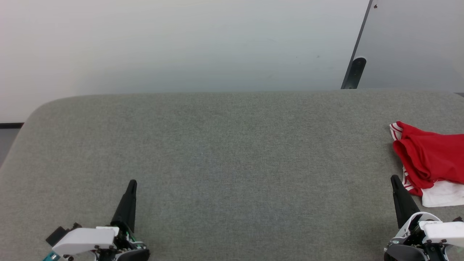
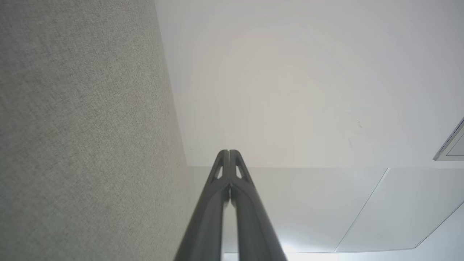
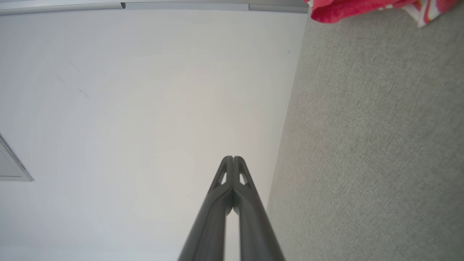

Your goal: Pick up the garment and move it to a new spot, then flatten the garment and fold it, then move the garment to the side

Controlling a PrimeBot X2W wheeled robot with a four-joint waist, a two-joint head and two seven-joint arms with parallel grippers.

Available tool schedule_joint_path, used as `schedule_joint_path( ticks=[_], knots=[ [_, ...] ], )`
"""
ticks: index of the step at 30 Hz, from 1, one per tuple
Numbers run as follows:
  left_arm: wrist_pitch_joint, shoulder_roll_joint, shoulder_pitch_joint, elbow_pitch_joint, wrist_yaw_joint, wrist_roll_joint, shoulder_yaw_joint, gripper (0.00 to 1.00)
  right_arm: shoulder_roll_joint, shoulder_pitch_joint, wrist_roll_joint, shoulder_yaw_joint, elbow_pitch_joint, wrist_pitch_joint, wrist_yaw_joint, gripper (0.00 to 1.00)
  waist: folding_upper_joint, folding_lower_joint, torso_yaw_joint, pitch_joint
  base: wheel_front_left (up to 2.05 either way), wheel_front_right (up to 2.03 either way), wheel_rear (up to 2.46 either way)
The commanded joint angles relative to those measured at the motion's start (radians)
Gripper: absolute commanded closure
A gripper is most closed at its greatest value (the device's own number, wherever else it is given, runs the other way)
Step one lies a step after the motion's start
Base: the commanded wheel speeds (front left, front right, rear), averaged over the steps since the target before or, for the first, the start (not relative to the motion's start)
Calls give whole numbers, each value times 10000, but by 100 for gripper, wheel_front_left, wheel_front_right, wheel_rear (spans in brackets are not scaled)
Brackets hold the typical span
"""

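Pointing my left gripper and right gripper away from me over the grey top.
Both have jaws pressed tight together, with nothing in them. The garment lies crumpled at the right side, just beside my right gripper.

Left hand, right hand: black fingers, white shells

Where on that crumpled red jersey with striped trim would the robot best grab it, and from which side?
Probably the bunched fold at the left edge of the crumpled red jersey: it stands up enough to pinch. The right gripper, shut, sits before it, so come from the near side, jaws opened. Its flat white part offers less to catch.
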Motion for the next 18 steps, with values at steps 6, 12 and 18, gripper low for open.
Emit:
schedule_joint_path(
  ticks=[6,12,18],
  knots=[
    [29,13,-102,-10,-29,-33,23,100,39,-19,38,11,-23,20,-3,100,0,0,0,0,0,0,0],
    [28,13,-102,-10,-29,-33,20,100,39,-19,38,11,-23,20,-3,100,0,0,0,0,0,0,0],
    [28,13,-102,-10,-29,-34,21,100,39,-19,38,12,-23,19,-3,100,0,0,0,0,0,0,0]
  ],
)
